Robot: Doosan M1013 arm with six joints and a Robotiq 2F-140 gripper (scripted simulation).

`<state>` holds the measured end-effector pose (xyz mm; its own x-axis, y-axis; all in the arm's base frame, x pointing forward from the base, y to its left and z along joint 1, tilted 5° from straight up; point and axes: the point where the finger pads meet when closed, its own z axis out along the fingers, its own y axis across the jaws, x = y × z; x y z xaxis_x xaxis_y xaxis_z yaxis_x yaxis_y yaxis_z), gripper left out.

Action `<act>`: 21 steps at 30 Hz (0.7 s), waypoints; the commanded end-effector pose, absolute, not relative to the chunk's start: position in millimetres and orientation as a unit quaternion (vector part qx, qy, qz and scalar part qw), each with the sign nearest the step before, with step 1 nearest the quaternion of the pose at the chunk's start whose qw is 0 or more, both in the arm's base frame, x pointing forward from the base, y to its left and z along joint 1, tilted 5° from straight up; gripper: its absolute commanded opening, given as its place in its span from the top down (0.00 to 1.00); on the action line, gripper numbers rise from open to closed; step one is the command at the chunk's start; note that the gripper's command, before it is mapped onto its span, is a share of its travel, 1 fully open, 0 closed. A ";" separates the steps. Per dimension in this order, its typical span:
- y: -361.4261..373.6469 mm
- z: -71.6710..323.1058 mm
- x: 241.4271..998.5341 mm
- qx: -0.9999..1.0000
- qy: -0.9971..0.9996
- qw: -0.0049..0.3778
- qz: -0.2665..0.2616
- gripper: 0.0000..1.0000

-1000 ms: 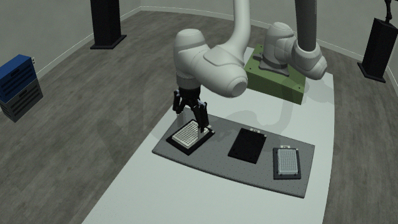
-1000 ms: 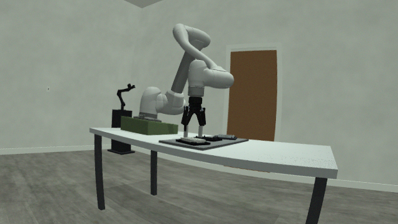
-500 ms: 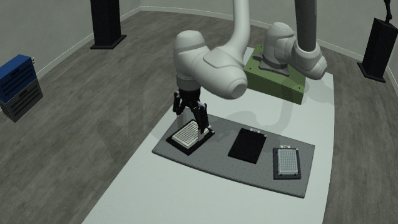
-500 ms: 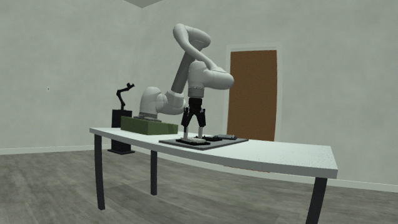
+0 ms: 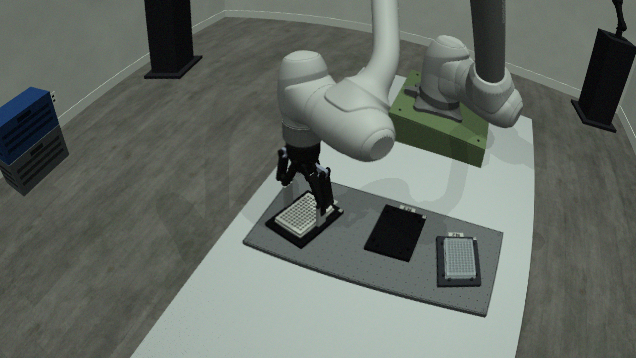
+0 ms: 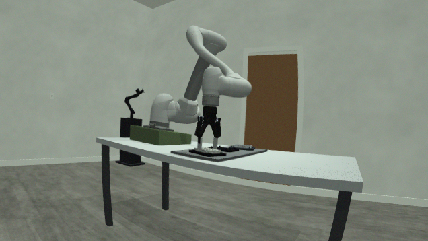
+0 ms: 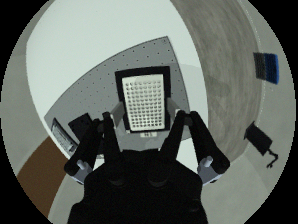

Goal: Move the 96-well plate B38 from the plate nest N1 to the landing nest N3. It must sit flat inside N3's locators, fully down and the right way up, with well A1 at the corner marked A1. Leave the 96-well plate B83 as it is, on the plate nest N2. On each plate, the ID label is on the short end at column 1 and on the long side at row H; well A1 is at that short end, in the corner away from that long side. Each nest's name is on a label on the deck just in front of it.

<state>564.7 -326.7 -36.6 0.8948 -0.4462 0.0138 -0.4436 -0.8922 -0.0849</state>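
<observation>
Plate B38 [image 5: 299,215] lies in nest N1 [image 5: 280,231]; the tool [image 5: 306,197], partly spread and empty, hangs above it. Light, rigid, slick plastic: I'd grip the side walls squarely

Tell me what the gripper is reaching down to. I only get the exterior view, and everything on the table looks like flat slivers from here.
Observer: The top view shows the gripper over a white 96-well plate, which sits in a black nest at one end of the grey deck.
Operator: Has it grabbed the plate?
Observer: No. In the wrist view the fingers stand open, one on either side of the plate.
Operator: Is there a free spot to put it?
Observer: Yes, the middle nest is a bare black rectangle with no plate in it.
</observation>
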 end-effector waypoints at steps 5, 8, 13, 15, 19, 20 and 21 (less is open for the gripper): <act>-326.5 -38.0 564.8 -0.973 0.229 0.040 -0.017 0.34; -326.5 -38.9 564.9 -0.973 0.229 0.040 -0.017 0.34; -326.4 -39.9 564.9 -0.973 0.229 0.040 -0.017 0.34; -326.4 -40.2 564.9 -0.973 0.229 0.040 -0.017 0.34; -326.4 -40.6 565.0 -0.973 0.229 0.040 -0.017 0.34; -326.4 -40.6 565.0 -0.973 0.229 0.040 -0.017 0.34; -326.4 -40.7 565.0 -0.973 0.229 0.040 -0.017 0.34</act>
